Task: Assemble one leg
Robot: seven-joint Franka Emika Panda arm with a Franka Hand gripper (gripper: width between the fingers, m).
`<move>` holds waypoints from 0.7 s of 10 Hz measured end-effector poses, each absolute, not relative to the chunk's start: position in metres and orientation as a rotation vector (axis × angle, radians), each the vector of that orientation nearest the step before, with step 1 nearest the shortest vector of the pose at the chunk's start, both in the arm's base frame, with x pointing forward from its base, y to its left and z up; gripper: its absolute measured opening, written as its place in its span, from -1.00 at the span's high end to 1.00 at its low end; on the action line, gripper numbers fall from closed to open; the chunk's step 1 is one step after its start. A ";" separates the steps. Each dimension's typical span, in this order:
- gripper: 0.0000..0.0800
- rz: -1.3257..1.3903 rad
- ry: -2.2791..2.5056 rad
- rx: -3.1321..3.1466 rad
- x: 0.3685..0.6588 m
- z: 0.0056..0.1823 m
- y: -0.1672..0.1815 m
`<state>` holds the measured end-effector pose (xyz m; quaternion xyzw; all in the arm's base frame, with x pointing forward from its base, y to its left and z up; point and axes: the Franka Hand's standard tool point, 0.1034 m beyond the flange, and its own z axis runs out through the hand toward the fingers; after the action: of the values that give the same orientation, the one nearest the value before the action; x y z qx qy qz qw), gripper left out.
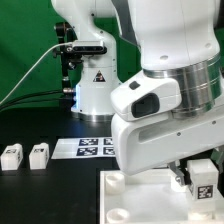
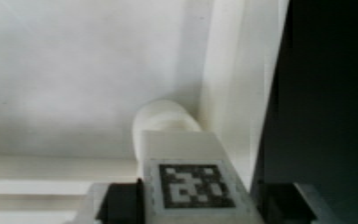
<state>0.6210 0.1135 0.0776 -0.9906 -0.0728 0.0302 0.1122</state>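
Gripper (image 2: 201, 204) clenched on the leg (image 2: 188, 160), tag facing the wrist camera. Leg sits over the white panel (image 1: 135, 200) at the exterior view's near right; contact with the panel: cannot tell. Loose leg (image 1: 11, 155) and second loose leg (image 1: 38, 153) lie on the table (image 1: 50, 195) to the left, just beside the marker board (image 1: 93, 147).

The leg (image 2: 194, 150) was white and bore a black-and-white patterned tag (image 2: 195, 184), as did the two spare legs (image 1: 38, 153) on the black counter (image 1: 40, 195). The panel (image 1: 125, 200) and the robot arm (image 1: 165, 95) were plain white. The marker board (image 1: 95, 147) was white with black square patterns, and the backdrop (image 1: 25, 40) was green.
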 end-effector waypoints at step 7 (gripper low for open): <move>0.24 0.071 0.675 -2.847 0.622 0.076 0.118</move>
<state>0.6219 0.1177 0.0765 -0.9671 0.2294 0.0241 0.1070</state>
